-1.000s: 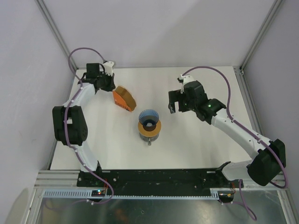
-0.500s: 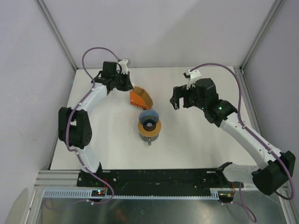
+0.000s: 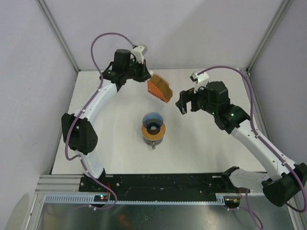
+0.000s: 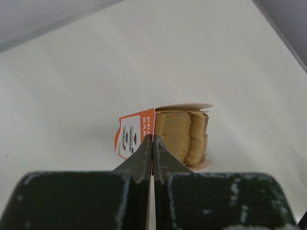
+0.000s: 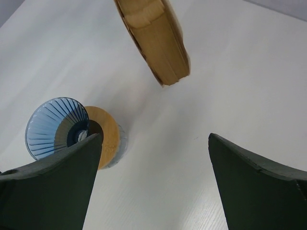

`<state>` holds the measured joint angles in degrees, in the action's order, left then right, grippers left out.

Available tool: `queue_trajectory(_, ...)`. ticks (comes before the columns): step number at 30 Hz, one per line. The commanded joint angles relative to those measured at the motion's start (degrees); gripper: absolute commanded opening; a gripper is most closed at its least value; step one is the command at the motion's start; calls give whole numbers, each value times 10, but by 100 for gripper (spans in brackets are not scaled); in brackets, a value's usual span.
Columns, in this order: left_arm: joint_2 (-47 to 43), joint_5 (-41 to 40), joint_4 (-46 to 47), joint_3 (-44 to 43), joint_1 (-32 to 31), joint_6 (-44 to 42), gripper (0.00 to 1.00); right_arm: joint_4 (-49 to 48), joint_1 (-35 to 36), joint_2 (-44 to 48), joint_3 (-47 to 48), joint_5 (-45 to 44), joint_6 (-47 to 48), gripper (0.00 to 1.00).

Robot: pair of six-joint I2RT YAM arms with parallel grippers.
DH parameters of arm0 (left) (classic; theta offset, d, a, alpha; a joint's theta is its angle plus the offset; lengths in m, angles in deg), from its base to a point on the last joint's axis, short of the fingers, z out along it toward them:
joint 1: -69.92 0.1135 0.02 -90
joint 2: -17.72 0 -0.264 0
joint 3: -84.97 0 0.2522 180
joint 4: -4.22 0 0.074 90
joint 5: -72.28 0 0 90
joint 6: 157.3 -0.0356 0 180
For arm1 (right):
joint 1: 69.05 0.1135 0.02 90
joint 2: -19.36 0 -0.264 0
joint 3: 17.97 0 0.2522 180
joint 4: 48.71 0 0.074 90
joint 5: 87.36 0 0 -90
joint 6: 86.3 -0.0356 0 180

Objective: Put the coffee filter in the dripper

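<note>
The blue ribbed dripper (image 3: 153,125) with its orange-brown collar stands mid-table, and it also shows low and left in the right wrist view (image 5: 60,128). My left gripper (image 3: 146,78) (image 4: 153,139) is shut on the flap of an orange-brown packet (image 3: 160,90) (image 4: 136,133), held in the air behind the dripper. A stack of pale tan coffee filter papers (image 4: 182,135) (image 5: 156,40) fills the packet, and no single filter is out of it. My right gripper (image 3: 181,103) (image 5: 154,137) hangs open to the right of the packet, with nothing between its fingers.
The white table (image 3: 201,143) ends at a metal frame with grey walls at the back and sides. Each arm's purple cable (image 3: 103,40) loops above it. The arm bases sit on a black rail (image 3: 158,182) at the near edge.
The left arm has carried the packet up and to the right, from the left of the table to behind the dripper. The right gripper has risen slightly.
</note>
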<state>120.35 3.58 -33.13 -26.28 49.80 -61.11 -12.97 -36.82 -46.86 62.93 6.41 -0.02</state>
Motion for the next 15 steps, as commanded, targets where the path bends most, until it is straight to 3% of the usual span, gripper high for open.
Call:
queue_trajectory(1,-28,18,-2,-73,-34,11,0,10,3,34,2,29,62,97)
queue_trajectory(6,-19,21,-34,-130,-57,16,0,21,5,68,2,31,72,93)
queue_trajectory(9,-27,23,-50,-144,-79,20,0,35,14,91,2,62,70,86)
queue_trajectory(15,-40,32,-94,-169,-143,40,0,73,49,126,2,218,86,72)
